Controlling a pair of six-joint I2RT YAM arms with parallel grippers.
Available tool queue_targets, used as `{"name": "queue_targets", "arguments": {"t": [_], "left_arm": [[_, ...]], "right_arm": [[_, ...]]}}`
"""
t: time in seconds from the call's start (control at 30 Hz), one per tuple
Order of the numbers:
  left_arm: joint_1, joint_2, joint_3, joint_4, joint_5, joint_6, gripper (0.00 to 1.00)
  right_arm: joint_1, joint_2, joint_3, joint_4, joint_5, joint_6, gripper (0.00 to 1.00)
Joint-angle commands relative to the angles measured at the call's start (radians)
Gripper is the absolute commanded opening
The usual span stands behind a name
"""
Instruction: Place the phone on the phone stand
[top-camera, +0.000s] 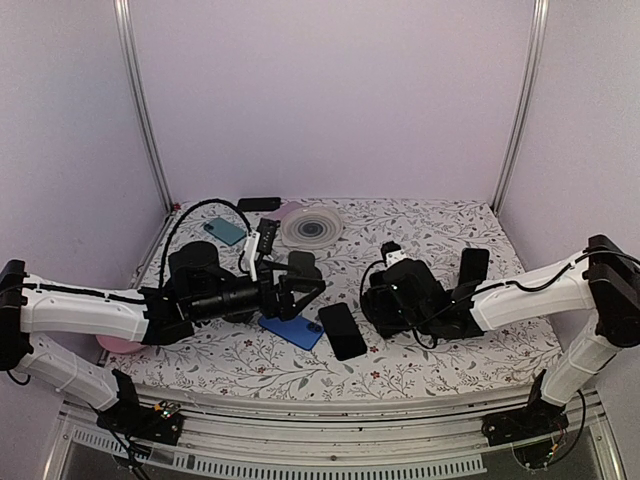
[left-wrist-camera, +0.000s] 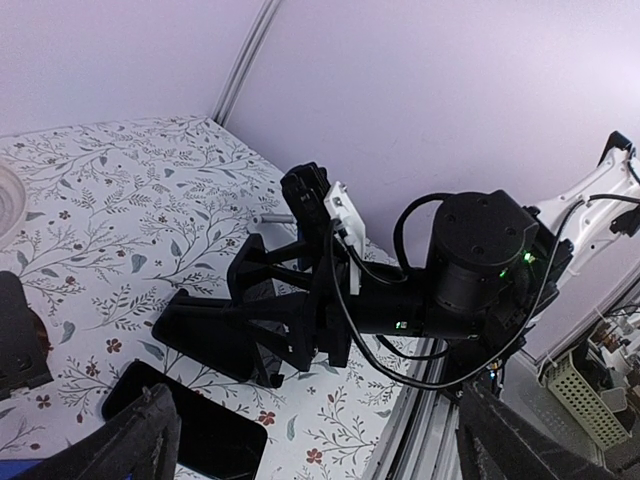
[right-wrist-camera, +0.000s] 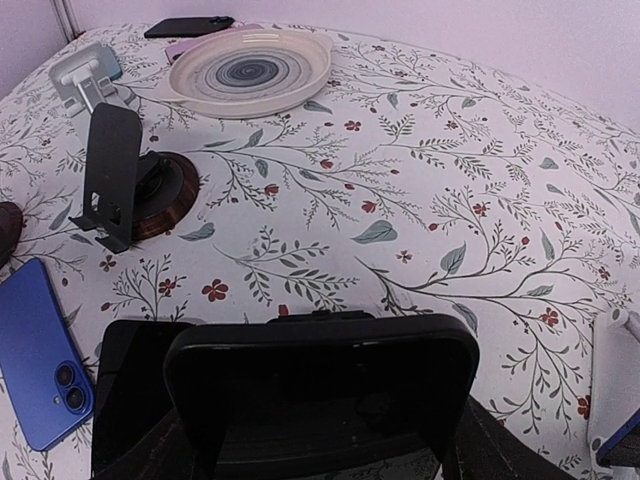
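My right gripper (right-wrist-camera: 320, 430) is shut across the width of a black phone (right-wrist-camera: 320, 380), which it holds tilted just above the table near the middle (top-camera: 385, 300). In the left wrist view the phone (left-wrist-camera: 205, 335) juts out to the left of the right fingers (left-wrist-camera: 290, 335). A black phone stand (right-wrist-camera: 110, 170) stands on a brown round base, up and to the left of the held phone. My left gripper (top-camera: 298, 287) hovers beside that stand (top-camera: 306, 264). It is open wide (left-wrist-camera: 320, 445) with nothing between its fingers.
A second black phone (top-camera: 342, 330) and a blue phone (top-camera: 292, 331) lie flat between the grippers. At the back are a striped plate (top-camera: 312, 225), a white stand (top-camera: 262, 240), a teal phone (top-camera: 225, 231) and a dark phone (top-camera: 258, 204). A black slab (top-camera: 472, 268) stands upright at the right.
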Motion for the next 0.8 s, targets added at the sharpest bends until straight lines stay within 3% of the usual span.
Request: {"name": "queue_targets", "arguments": {"t": [0.0, 0.77], "left_arm": [[0.0, -0.012, -0.011, 0.013, -0.002, -0.001, 0.97], [-0.001, -0.008, -0.007, 0.007, -0.001, 0.001, 0.97]], "right_arm": [[0.002, 0.044, 0.034, -0.021, 0.067, -0.007, 0.33], [-0.056, 0.251, 0.205, -0.217, 0.212, 0.121, 0.33]]}}
